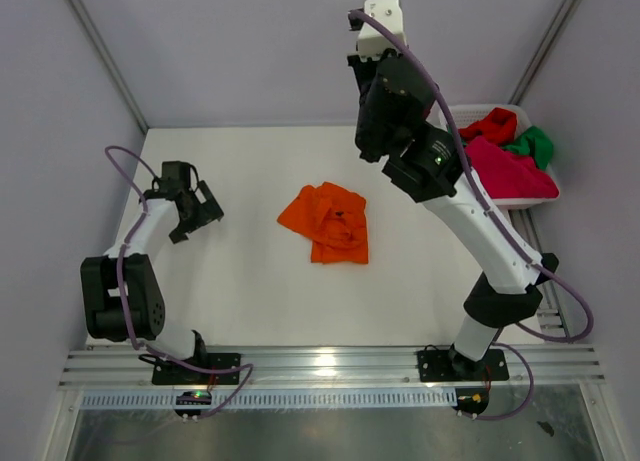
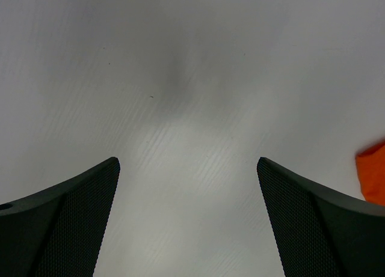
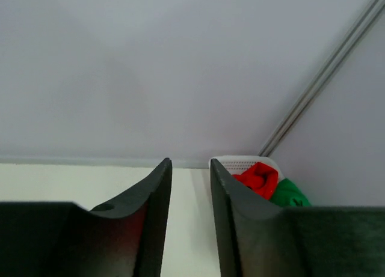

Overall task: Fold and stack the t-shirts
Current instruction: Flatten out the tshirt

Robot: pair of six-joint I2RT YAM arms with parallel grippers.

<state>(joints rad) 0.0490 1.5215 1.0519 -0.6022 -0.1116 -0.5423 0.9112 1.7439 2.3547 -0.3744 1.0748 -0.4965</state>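
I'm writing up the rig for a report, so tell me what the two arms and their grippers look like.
The left arm and right arm have white links with bulky black joints and black base plates. A purple cable loops along each. The left gripper and right gripper have dark curved fingers; the left's show finely dotted pads.

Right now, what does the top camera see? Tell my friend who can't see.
A crumpled orange t-shirt lies in the middle of a white table. The left gripper hangs open to its left, the right arm is raised high, and a white basket in the far right corner holds a red shirt, a green shirt and a pink shirt.
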